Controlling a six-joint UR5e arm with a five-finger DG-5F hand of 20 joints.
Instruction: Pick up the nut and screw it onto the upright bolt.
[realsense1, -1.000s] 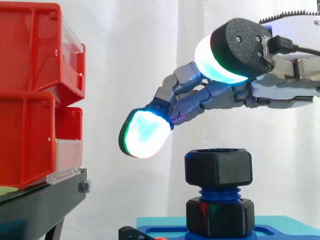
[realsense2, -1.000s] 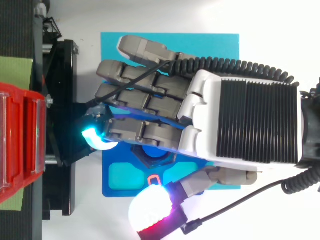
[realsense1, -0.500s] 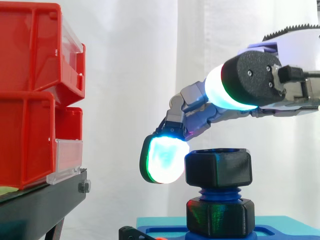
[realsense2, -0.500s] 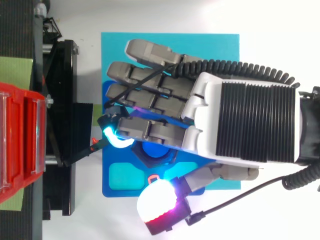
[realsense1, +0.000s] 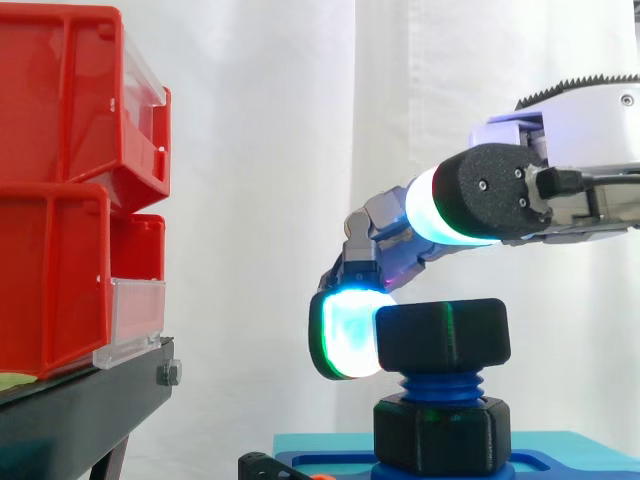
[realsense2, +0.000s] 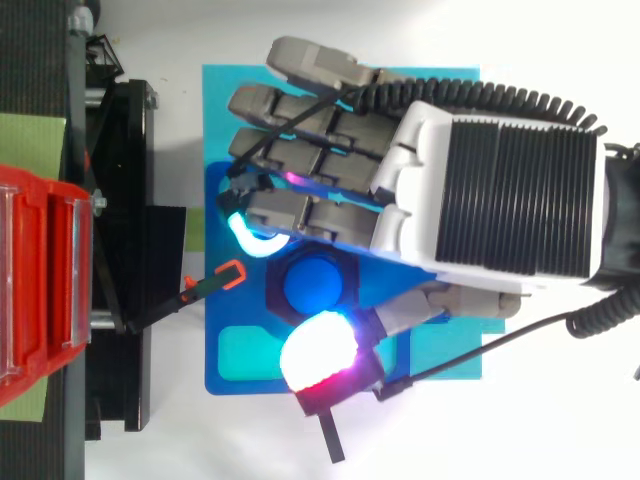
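A black hex nut sits on top of the blue upright bolt, whose blue tip shows through the nut's hole from above. Below it, a second black nut rests on the blue base plate. My hand reaches in from the right, fingers curled over the bolt. One cyan-green fingertip presses against the nut's left side. The thumb's white and red pad lies at the nut's near edge and stands a little higher than the nut in the side view.
Red bins are stacked on a black stand left of the bolt. A thin black tool with an orange tip points from the stand toward the base plate. A teal mat lies under the plate.
The hand has come down and drawn back to the right, bringing the curled fingertip from above and left of the nut to against its side. The nut has turned on the bolt.
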